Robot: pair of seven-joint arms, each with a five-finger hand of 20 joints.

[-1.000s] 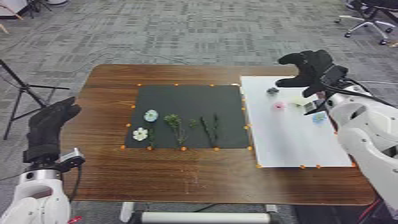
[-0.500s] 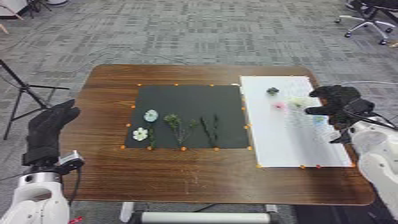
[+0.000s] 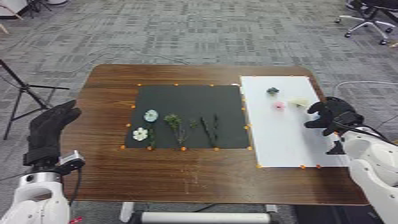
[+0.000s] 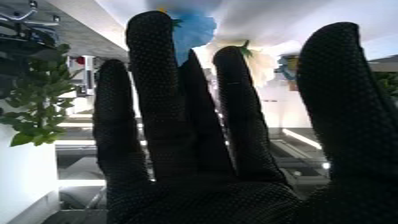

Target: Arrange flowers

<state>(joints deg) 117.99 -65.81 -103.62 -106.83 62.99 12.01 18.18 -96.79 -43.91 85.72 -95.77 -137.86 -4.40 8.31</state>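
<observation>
In the right wrist view, the right hand (image 3: 333, 113) partly hides the blue flower (image 4: 198, 31) and cream flower (image 4: 263, 62). In the head view, its arm covers part of the surface's (image 3: 213, 182) right edge; the tripod (image 3: 24, 86) is cut off.

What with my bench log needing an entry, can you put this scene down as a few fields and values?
task: arrange flowers
black sheet: pale blue round flower, white flower, green sprig, dark slender stems
white sheet: small dark flower, pink flower, pale yellow flower
right hand: over the white sheet's right side, fingers straight
near its fingertips: blue flower
left hand: off the table's left side, fingers relaxed
</observation>
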